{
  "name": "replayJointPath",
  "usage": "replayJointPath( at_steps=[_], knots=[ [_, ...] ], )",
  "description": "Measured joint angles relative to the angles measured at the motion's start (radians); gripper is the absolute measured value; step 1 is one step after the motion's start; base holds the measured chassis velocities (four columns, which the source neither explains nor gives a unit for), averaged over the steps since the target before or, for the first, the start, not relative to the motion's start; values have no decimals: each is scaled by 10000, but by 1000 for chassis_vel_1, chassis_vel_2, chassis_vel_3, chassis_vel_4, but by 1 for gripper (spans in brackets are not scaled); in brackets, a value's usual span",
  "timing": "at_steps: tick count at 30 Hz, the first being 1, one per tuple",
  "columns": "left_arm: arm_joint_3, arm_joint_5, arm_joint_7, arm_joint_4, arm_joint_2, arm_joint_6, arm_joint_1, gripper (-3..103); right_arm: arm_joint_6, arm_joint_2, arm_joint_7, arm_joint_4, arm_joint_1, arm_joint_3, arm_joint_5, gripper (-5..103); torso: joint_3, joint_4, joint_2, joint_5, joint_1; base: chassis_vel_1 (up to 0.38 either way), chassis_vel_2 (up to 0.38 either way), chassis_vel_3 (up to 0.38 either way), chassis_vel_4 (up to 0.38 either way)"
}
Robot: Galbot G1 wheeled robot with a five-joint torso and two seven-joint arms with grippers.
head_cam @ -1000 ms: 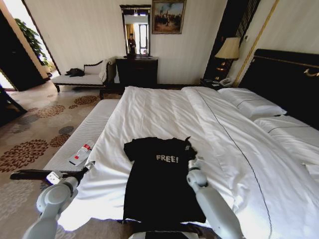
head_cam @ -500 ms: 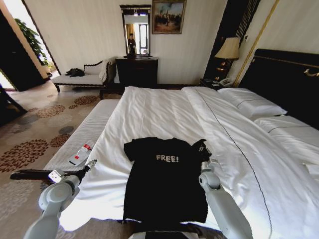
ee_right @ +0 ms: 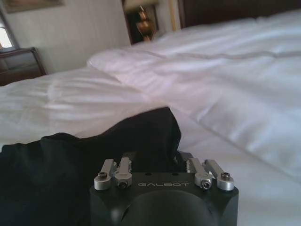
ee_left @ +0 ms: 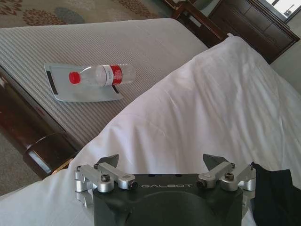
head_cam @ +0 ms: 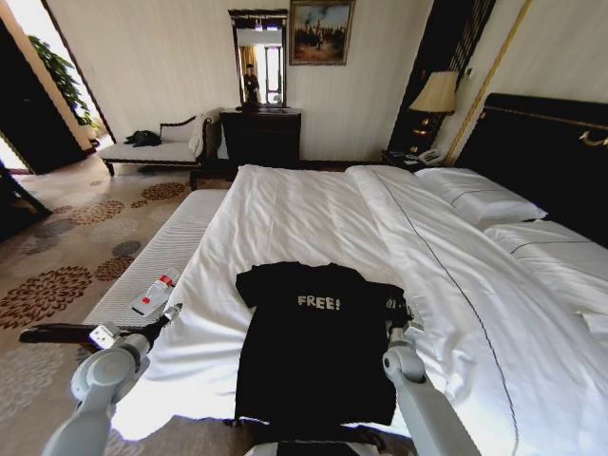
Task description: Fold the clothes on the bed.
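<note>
The black T-shirt (head_cam: pixel 313 356) with white "FREE!" lettering lies face up on the near part of the bed (head_cam: pixel 313 209), collar away from me. My right gripper (head_cam: pixel 394 307) is at the shirt's right sleeve (head_cam: pixel 385 296), opening to release the cloth, and the sleeve is drawn out to the right. In the right wrist view the black sleeve (ee_right: pixel 150 134) lies beyond the right gripper (ee_right: pixel 155 157) and leaves its fingertips in view. My left gripper (head_cam: pixel 173 313) hovers at the bed's left edge, apart from the shirt. The left gripper (ee_left: pixel 162 157) is open over white sheet with nothing in it.
A grey bench (head_cam: pixel 157 256) runs along the bed's left side and carries a tray with a water bottle (ee_left: pixel 101 75). A folded duvet ridge and pillows (head_cam: pixel 480 199) fill the bed's right side. The chaise (head_cam: pixel 152 147) and dresser (head_cam: pixel 261 133) stand against the far wall.
My right gripper has moved to the right with the sleeve in it, spreading the sleeve out from the shirt's body. The left arm has barely moved.
</note>
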Motion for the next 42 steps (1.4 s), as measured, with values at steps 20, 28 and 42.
replayJointPath(
  at_steps=[20,28,42],
  knots=[
    [-89,-51,67,197,214,-56,1,100,-904,-323,301,-1296,2596,360,6250,100,2,3,-1,1,1,0,0,0,0],
    [-123,-5,67,253,220,-72,44,100,-376,-263,-388,-2212,3400,860,6717,100,3,3,-3,2,1,0,0,0,0],
    [-81,58,53,260,153,-77,12,100,-504,-466,-655,-314,2462,1494,6972,76,0,1,-3,0,1,0,0,0,0]
  ],
)
